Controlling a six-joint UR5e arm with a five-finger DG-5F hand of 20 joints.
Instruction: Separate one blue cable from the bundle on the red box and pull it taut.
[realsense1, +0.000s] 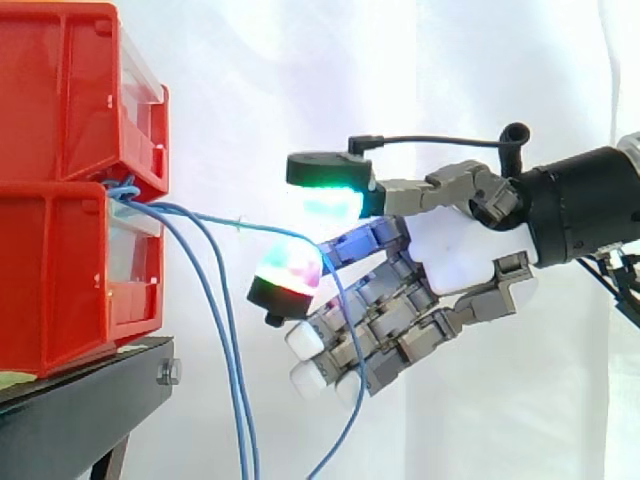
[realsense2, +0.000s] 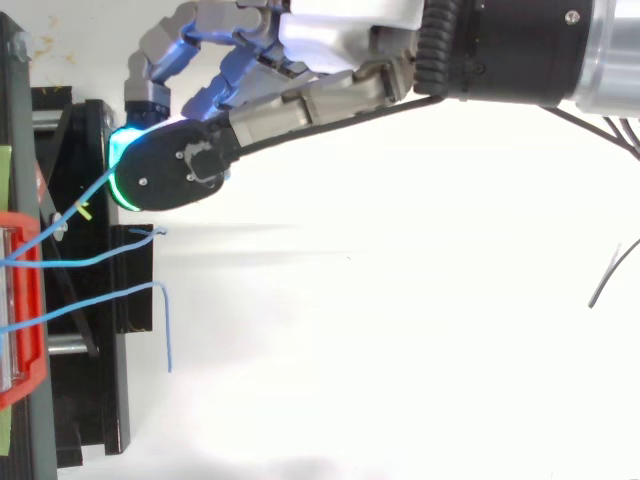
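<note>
Pinching one blue cable (realsense1: 230, 222) btwn thumb & fingertip of half-curled hand (realsense1: 450, 250), just off red box's (realsense1: 60, 290) front edge; other cables (realsense1: 243, 430) drooping.

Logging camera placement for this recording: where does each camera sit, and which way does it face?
Side view: beside the work at about bin height, looking level at the red bins on the black stand; the hand and arm enter from the right.
Top view: above, looking down on the stand and bins at the left edge; the hand and arm enter from the upper right.
Shared: the bins, the stand and the hand curled round one blue cable.
</note>
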